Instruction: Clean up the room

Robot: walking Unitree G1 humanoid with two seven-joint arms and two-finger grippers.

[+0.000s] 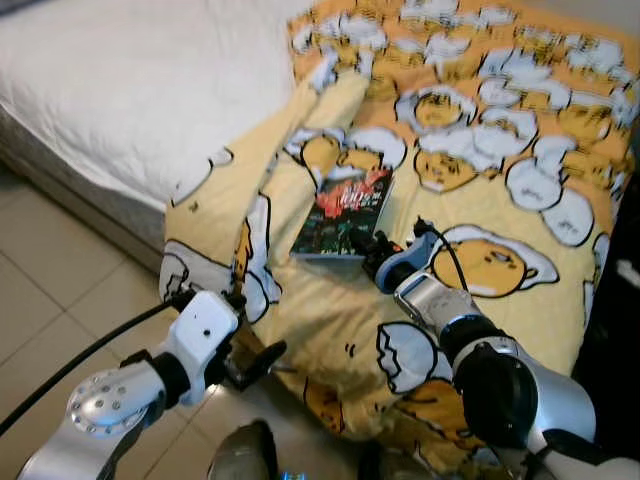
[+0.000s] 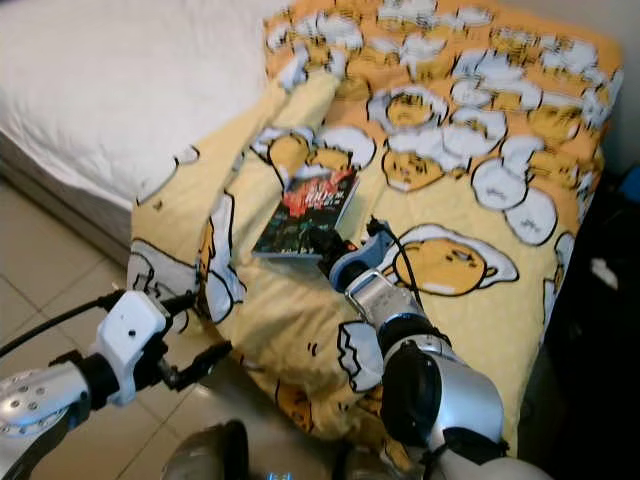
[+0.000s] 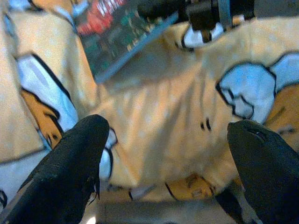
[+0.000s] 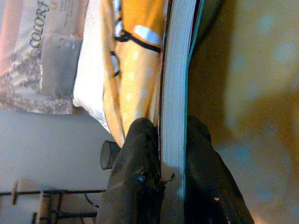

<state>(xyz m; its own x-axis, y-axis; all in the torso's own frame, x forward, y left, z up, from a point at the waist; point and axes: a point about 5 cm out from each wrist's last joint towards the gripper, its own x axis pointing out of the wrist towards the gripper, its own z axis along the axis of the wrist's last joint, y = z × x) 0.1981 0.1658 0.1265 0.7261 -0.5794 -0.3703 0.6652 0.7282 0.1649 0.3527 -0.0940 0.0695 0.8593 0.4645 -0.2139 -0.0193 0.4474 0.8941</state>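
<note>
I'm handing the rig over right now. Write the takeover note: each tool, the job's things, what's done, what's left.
Right tool: shut on the near edge of the book, fingers pinching its page block.
Left tool: open, holding nothing, at the blanket's hanging edge near the floor.
Book is held just above the yellow cartoon blanket on the bed.
Done: book gripped.
Left: put it away; the blanket probably needs straightening.

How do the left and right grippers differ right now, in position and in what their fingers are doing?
The right gripper is shut on the edge of the book held above the yellow blanket; the left gripper is open and holds nothing. The right reaches over the bed; the left hovers at the blanket's hanging edge near the floor. Both have black fingers.
</note>
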